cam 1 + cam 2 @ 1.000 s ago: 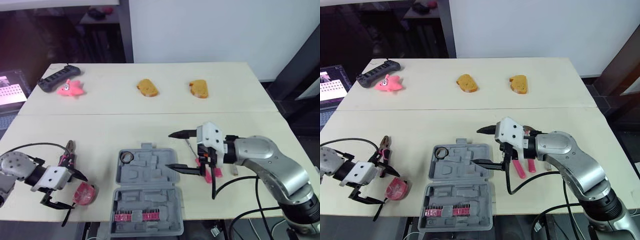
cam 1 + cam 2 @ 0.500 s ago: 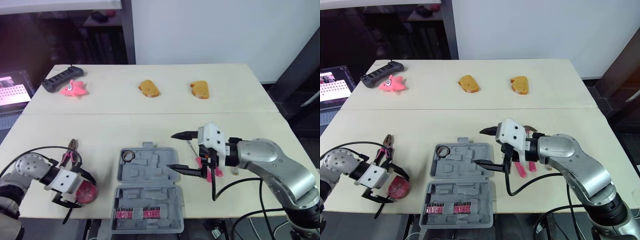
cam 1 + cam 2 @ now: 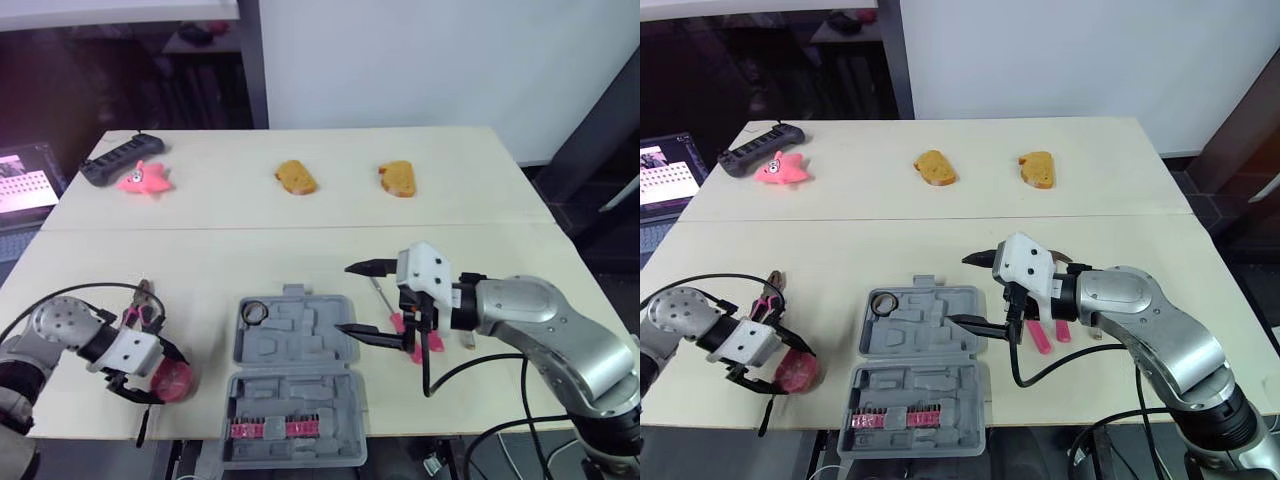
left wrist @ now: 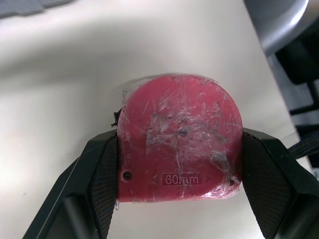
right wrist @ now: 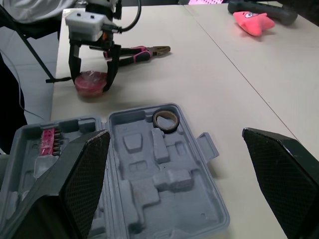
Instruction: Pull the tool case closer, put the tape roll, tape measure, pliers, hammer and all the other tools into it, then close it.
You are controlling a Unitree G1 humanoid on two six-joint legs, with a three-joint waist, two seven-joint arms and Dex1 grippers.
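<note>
The grey tool case (image 3: 300, 385) lies open at the table's front edge, with the tape roll (image 3: 254, 312) in its far left corner and a row of red bits (image 3: 268, 428) in the near half. To its left, my left gripper (image 3: 148, 372) is shut on the red tape measure (image 4: 179, 139), and its fingers (image 4: 99, 174) press both sides. The tape measure rests on the table. Pink-handled pliers (image 3: 143, 303) lie just behind it. My right gripper (image 3: 362, 302) hangs open over the case's right edge, holding nothing. Pink-handled tools (image 3: 415, 342) lie beneath its wrist.
At the back of the table lie two bread pieces (image 3: 295, 177) (image 3: 398, 178), a pink toy (image 3: 140, 179) and a black power strip (image 3: 118, 158). A laptop (image 3: 22, 181) stands off the left side.
My left gripper has come down from beside the tape measure and shut around it. The right gripper has hardly moved. The camera has shifted a little.
</note>
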